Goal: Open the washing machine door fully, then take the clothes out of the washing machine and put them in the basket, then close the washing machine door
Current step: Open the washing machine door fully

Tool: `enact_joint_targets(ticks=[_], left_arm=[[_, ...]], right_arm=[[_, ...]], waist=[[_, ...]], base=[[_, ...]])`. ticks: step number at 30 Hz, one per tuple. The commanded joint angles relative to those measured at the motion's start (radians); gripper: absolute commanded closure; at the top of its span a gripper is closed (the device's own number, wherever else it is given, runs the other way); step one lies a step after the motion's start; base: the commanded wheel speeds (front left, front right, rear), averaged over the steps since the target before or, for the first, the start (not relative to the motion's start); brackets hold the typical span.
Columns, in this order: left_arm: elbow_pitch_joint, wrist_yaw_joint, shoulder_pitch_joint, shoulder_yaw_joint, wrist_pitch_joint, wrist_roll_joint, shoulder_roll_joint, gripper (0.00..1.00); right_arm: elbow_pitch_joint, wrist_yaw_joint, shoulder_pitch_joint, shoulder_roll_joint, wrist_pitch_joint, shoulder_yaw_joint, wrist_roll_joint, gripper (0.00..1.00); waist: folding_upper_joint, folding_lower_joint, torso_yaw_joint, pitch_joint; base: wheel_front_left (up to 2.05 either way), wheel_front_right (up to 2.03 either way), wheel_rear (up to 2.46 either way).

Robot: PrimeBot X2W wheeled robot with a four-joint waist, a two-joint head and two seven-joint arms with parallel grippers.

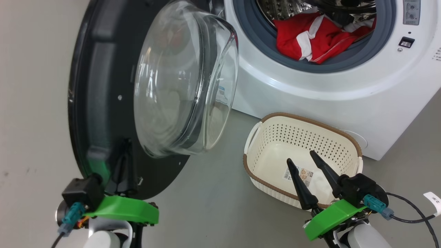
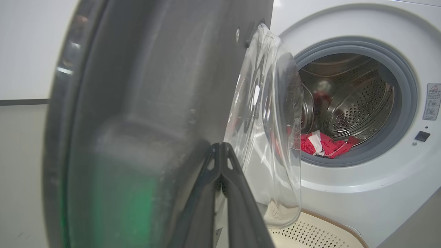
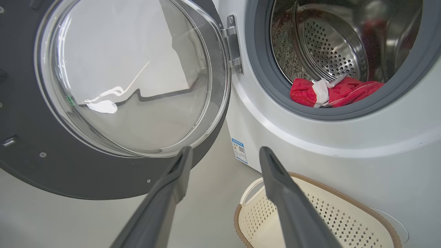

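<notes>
The large round washing machine door [image 1: 86, 103], glossy black rim around a bulging clear glass window, stands swung wide to the left of the big white front-loading washing machine [image 1: 310, 93]. The red-and-white fabric clothes [image 1: 310, 34] lie in its steel drum. The small cream perforated basket [image 1: 303, 118] with a brown rim sits on the grey floor [image 1: 206, 199] just before the machine. The left claw [image 2: 220, 146] is fully closed, its tips against the door's lower inner face. The right claw [image 1: 300, 156] is spread wide over the basket and holds nothing.

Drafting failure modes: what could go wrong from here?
1. The left gripper is shut and only presses on the washing machine door; it could slide off.
2. The glass bowl juts out beside the opening; the open right gripper could clip it reaching in.
3. The clothes lie on the grey ring; they could snag or miss the basket.
</notes>
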Motion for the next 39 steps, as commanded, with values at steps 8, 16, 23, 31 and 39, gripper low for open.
enact_joint_targets(ticks=[8, 16, 23, 31, 39], left_arm=[[0.014, 0.042, -0.035, 0.123, -0.027, 0.008, 0.047, 1.00], [0.044, 0.034, -0.080, 0.226, -0.031, -0.012, 0.030, 1.00], [0.055, 0.024, -0.115, 0.303, -0.031, 0.008, 0.013, 1.00], [0.117, -0.004, -0.162, 0.399, -0.031, 0.040, 0.029, 1.00], [0.178, -0.035, -0.198, 0.509, -0.031, 0.081, 0.048, 1.00]], right_arm=[[-0.020, 0.007, -0.026, 0.004, -0.006, 0.019, -0.036, 0.00], [-0.016, 0.007, -0.036, -0.018, -0.006, 0.025, -0.057, 0.00], [-0.014, 0.007, -0.046, -0.041, -0.006, 0.035, -0.062, 0.00], [-0.011, 0.007, -0.043, -0.049, -0.006, 0.048, -0.064, 0.00], [-0.011, 0.007, -0.047, -0.060, -0.006, 0.059, -0.068, 0.00]], waist=[[0.0000, 0.0000, -0.005, 0.026], [0.0000, 0.0000, -0.012, 0.057], [0.0000, 0.0000, -0.017, 0.081], [0.0000, 0.0000, -0.028, 0.091], [0.0000, 0.0000, -0.047, 0.104]], base=[[0.00, 0.00, 0.00], [0.00, 0.00, 0.00], [0.00, 0.00, 0.00], [0.00, 0.00, 0.00], [0.00, 0.00, 0.00]])
